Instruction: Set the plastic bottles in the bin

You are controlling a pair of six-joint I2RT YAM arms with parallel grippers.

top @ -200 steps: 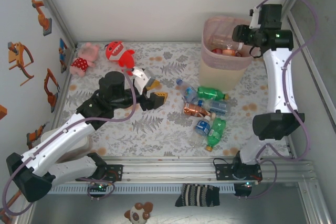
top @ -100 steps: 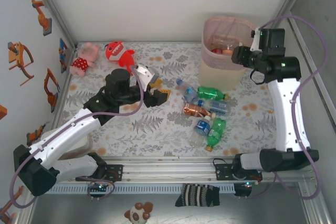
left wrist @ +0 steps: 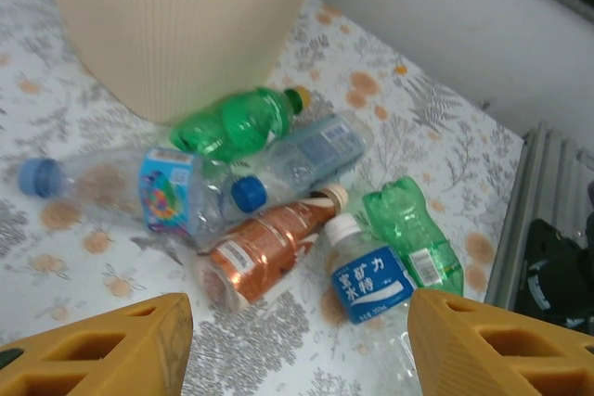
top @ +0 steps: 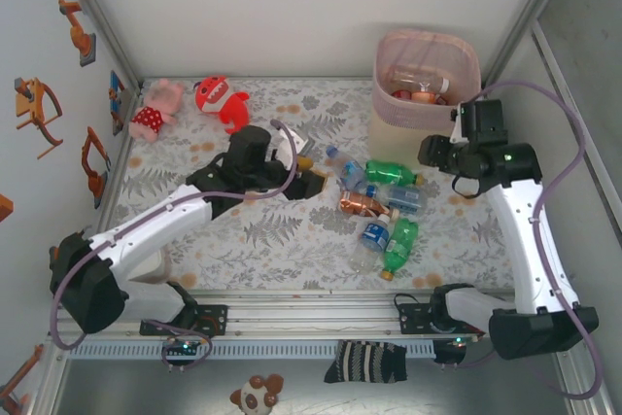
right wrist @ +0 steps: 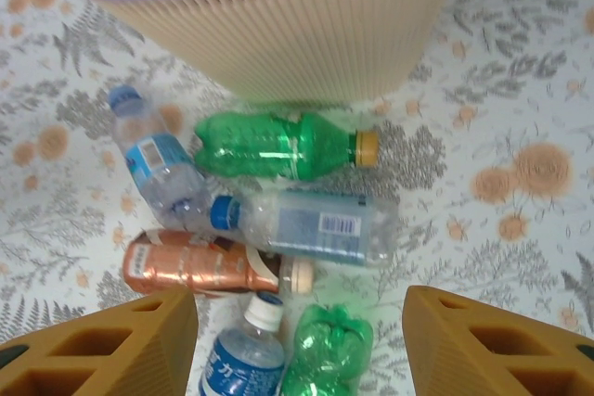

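Bin: the bin [top: 428, 46] stands upright at about 1 o'clock on the desk [top: 282, 240] in the top view. It has a pink perforated upper part and a cream ribbed body.
Inside the bin: bottles in the bin [top: 420, 85] lie on their sides, clear plastic with reddish parts. I cannot tell their number.
Loose bottles: six lie in a tight cluster on the desk, at about 7 o'clock from the bin's foot and close to it.
Green bottle [right wrist: 278, 146]: it lies on its side just beside the bin's foot. Its yellow cap points to 3 o'clock in the right wrist view.
Bright-label bottle [left wrist: 139, 187]: clear with a blue cap, it lies at 9 o'clock of the cluster in the left wrist view.
Pale-label bottle [right wrist: 311, 224]: clear with a blue cap, it lies against the green bottle's near side.
Copper bottle [right wrist: 200, 266]: it lies on its side with its white cap toward 3 o'clock, its cap end beside the pale-label bottle's middle.
Blue-label bottle [left wrist: 367, 275]: it has a white cap and lies just beside the copper bottle.
Crushed green bottle [left wrist: 413, 238]: flattened, it touches the blue-label bottle.
Left jaws: apart with nothing between them. The yellow left fingers [left wrist: 102, 350] are above the desk at 9 o'clock of the cluster in the top view.
Right jaws: apart and empty. The yellow right fingers [right wrist: 501, 340] hang above the cluster, at 5 o'clock from the bin.
Plush toys: the pink toy [top: 155, 109] and the red toy [top: 219, 99] lie at 11 o'clock on the desk, well apart from the bottles.
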